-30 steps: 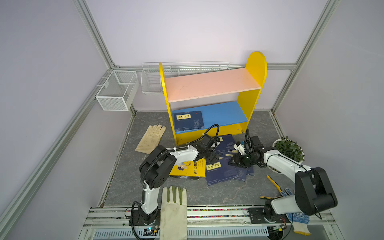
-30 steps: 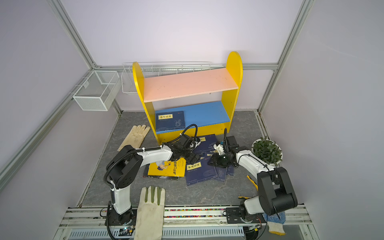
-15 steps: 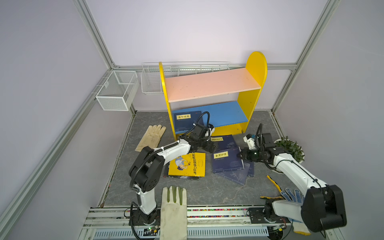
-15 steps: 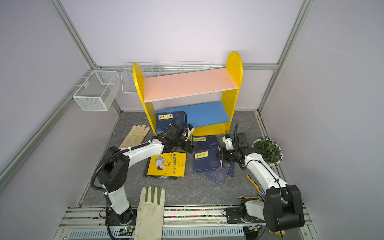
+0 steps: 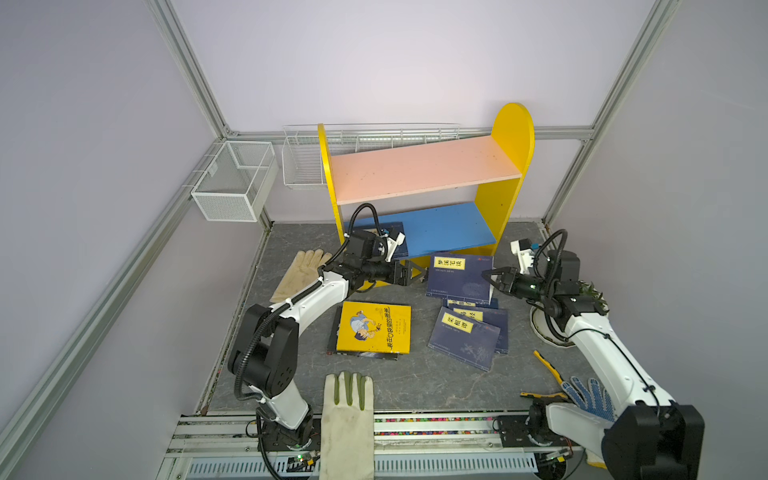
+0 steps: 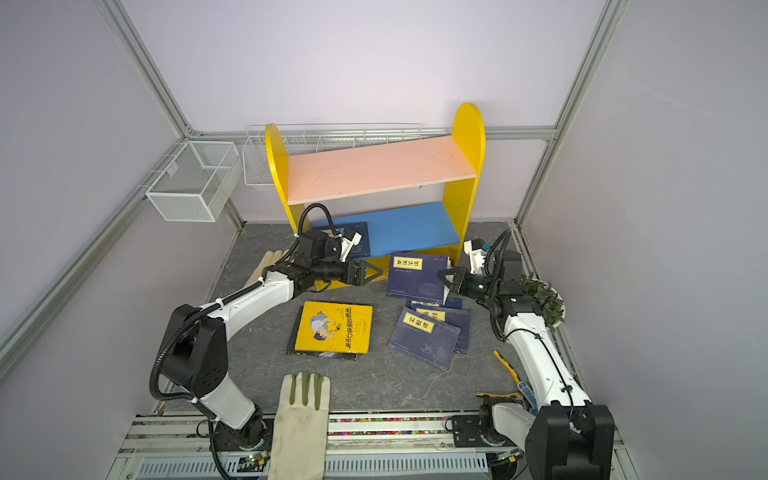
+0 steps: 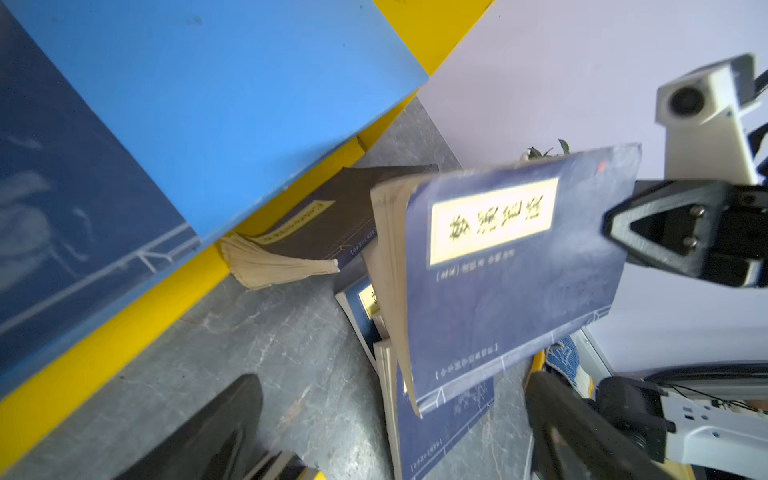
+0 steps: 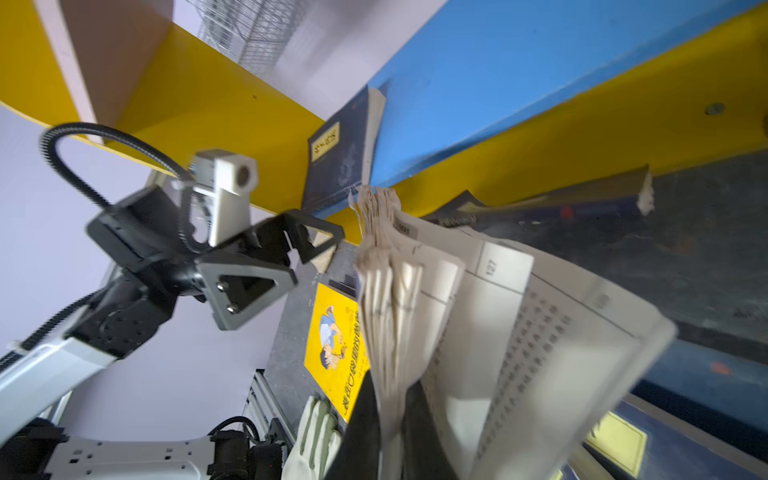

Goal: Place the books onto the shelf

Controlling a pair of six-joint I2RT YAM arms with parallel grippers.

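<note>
One navy book [image 8: 340, 158] lies on the shelf [image 5: 513, 137] (blue board). The right gripper [image 5: 488, 277] clamps a second book [image 5: 459, 278], raised; the left gripper [image 5: 419, 275] stands wide, empty. The yellow book [image 5: 374, 328] and navy pile [image 5: 469, 332]: unshelved.

navy book [image 8: 336, 166] flat on blue shelf board [image 5: 449, 228]; raised navy book [image 5: 459, 278] tilted; yellow book [image 5: 374, 328] on floor [image 5: 415, 382]

Resting on grey marbled floor [image 5: 415, 382]: shelf [image 5: 512, 137], navy books [image 5: 465, 338], yellow book [image 5: 374, 328] atop dark book [image 5: 333, 336], tan glove [image 5: 299, 274], pliers [image 5: 548, 365], plant pot [image 5: 545, 334].
</note>
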